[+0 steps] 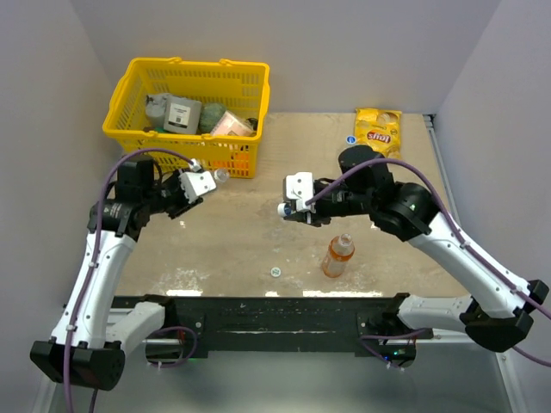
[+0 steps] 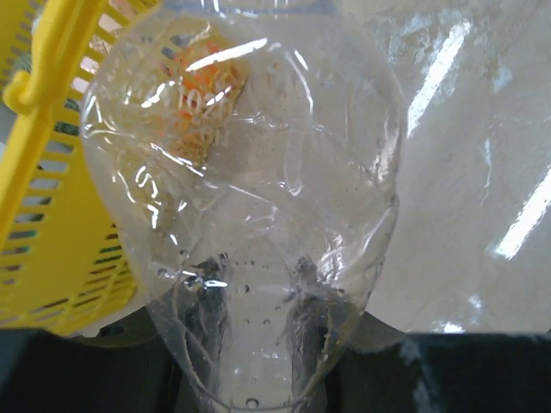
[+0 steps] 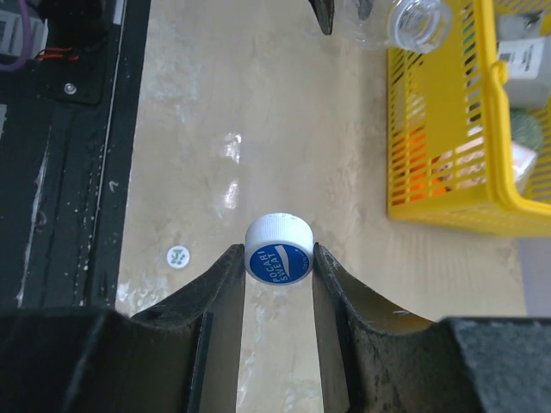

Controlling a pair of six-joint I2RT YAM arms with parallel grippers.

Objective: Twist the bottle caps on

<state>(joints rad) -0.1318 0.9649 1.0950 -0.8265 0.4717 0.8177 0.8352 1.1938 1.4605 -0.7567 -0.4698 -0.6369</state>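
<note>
Over the middle of the table (image 1: 232,249), the right gripper (image 3: 279,262) pinches a blue cap (image 3: 279,249) between its fingertips. The cap sits on edge, with its printed face toward the wrist camera. Opposite, the left gripper (image 1: 207,181) is clamped around a clear bottle (image 2: 258,198) lying sideways, its open mouth toward the cap, just beside the yellow basket (image 1: 196,65). An orange bottle (image 1: 338,255) stands upright nearer the arms; a whitish cap (image 1: 275,272) lies close by.
</note>
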